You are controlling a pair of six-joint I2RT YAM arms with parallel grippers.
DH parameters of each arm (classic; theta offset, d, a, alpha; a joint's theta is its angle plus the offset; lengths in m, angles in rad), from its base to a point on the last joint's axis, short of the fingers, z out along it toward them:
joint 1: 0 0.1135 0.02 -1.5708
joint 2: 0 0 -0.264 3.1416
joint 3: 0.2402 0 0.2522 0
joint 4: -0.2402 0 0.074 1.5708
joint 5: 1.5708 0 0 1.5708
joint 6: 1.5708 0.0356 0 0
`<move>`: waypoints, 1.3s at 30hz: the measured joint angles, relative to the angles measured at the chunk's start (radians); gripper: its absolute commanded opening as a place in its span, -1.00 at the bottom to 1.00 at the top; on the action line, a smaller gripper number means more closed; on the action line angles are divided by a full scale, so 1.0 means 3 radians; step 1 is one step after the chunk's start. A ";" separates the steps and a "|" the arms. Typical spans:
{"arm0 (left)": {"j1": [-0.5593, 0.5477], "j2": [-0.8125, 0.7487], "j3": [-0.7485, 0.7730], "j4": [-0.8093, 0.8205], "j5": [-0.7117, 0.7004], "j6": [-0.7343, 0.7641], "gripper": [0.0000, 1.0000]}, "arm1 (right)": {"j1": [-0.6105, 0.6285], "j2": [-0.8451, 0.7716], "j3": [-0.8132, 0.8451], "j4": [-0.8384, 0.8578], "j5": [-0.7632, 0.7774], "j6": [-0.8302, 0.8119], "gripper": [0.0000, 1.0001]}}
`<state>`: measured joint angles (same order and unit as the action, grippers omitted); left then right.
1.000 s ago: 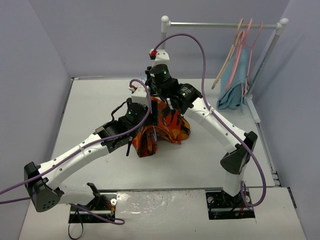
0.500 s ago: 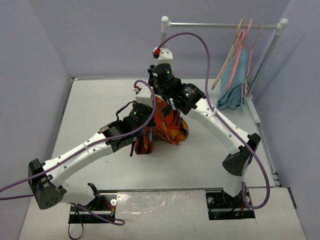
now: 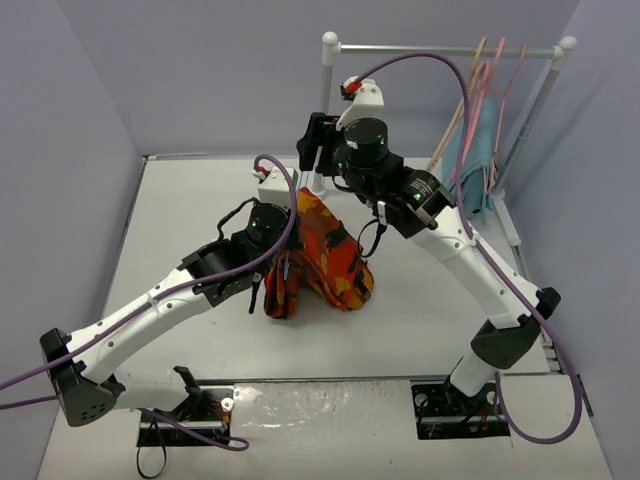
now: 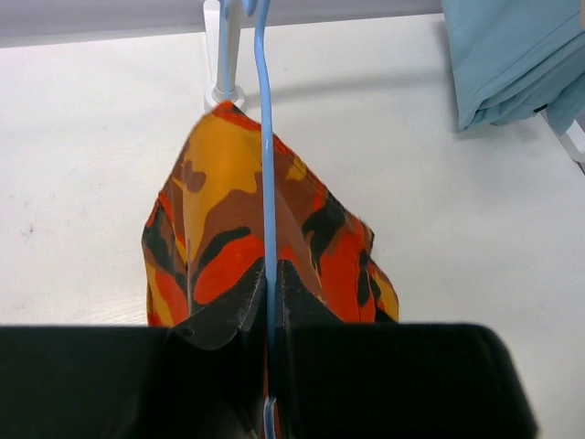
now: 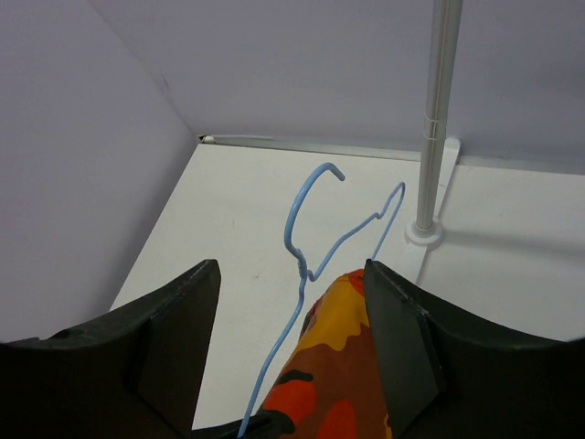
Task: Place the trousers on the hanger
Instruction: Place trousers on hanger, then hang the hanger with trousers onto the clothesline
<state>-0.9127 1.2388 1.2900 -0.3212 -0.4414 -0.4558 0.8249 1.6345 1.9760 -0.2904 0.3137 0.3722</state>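
The trousers (image 3: 325, 260), camouflage in orange, red, yellow and black, hang folded over the lower wire of the light-blue hanger (image 4: 266, 137), above the table. My left gripper (image 4: 271, 265) is shut on that wire, its fingertips pressed against the fabric (image 4: 219, 183). In the top view it sits at the trousers' left side (image 3: 272, 228). My right gripper (image 5: 288, 274) stands open above the hanger's hook (image 5: 302, 229) and the trousers' top edge (image 5: 343, 366), touching neither. In the top view the right gripper (image 3: 318, 150) is raised near the rack post.
A clothes rack stands at the back right, its rail (image 3: 445, 48) carrying a tan wooden hanger, a pink hanger and a teal cloth (image 3: 470, 170). Its left post (image 3: 327, 100) rises just behind the trousers. Purple walls close in the table at the left, back and right.
My left gripper has shut on the hanger wire. My right gripper has opened, let go and lifted up and back toward the rack. The trousers shifted slightly.
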 measured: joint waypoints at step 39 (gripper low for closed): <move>0.0298 0.1336 0.1845 0.0549 0.0884 0.0556 -1.00 | -0.0136 -0.2643 -0.2772 0.0018 0.1100 0.0105 1.00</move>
<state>-0.8233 1.6397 1.8433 -0.1565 -0.1764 -0.2890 0.7841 0.8417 1.1443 -0.2849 0.6436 0.4036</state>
